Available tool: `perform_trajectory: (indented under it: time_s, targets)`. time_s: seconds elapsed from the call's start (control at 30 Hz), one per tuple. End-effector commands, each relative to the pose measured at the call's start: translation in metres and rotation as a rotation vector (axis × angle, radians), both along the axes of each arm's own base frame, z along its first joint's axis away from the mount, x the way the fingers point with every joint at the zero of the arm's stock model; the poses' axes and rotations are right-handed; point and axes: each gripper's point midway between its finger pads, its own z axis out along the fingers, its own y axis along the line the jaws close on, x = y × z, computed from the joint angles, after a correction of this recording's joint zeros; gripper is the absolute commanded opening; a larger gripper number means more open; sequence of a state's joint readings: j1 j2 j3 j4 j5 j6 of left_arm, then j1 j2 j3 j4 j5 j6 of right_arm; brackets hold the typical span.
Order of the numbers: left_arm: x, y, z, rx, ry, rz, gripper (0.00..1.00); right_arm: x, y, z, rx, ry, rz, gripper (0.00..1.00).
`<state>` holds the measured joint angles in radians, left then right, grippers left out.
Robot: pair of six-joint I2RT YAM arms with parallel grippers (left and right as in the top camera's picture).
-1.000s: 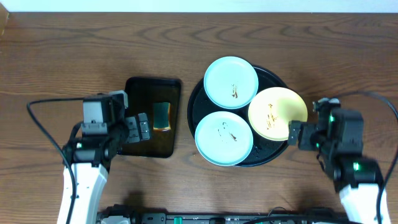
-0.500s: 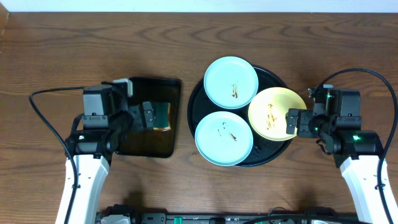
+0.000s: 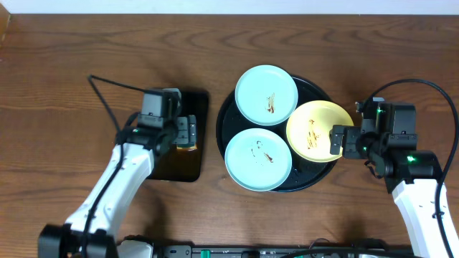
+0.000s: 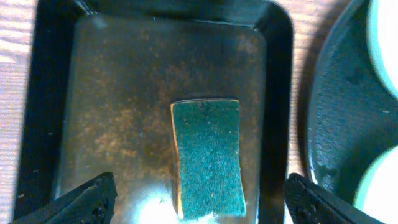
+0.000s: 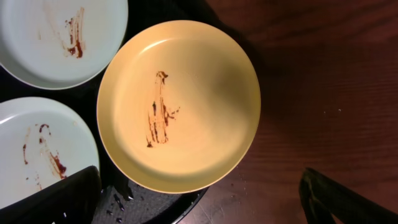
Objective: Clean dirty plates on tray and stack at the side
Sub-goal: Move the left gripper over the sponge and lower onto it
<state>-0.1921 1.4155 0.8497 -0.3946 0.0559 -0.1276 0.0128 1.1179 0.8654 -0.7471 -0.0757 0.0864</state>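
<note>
You're looking at a robot test bench, a lab setup by the look of it: a wood-grain table (image 3: pixel 64 64) against a plain white wall (image 3: pixel 229 6), with a white robot arm (image 3: pixel 122 179) at each side and black cables (image 3: pixel 412 84) looping loose. The kitchen part is props: smeared plates (image 3: pixel 267 94) on a round black tray (image 3: pixel 315 177) and a sponge (image 4: pixel 208 155) in a rectangular tray (image 4: pixel 43 124).
</note>
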Motion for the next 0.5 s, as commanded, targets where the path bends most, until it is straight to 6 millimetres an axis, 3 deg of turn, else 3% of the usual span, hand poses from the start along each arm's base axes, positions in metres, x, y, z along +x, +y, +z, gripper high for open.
perform_trajectory:
  time_s: [0.0, 0.27, 0.47]
  targets:
    - [0.010, 0.002, -0.007, 0.039, 0.002, 0.021, 0.79, 0.004, 0.003, 0.007, -0.001, -0.019, 0.021, 0.99]
    - [0.009, 0.000, -0.039, 0.042, 0.084, 0.028, 0.77, 0.004, 0.003, 0.007, -0.002, -0.021, 0.021, 0.99]
    - [0.008, -0.006, -0.052, 0.041, 0.110, 0.026, 0.77, 0.005, 0.003, 0.008, -0.001, -0.023, 0.021, 0.99]
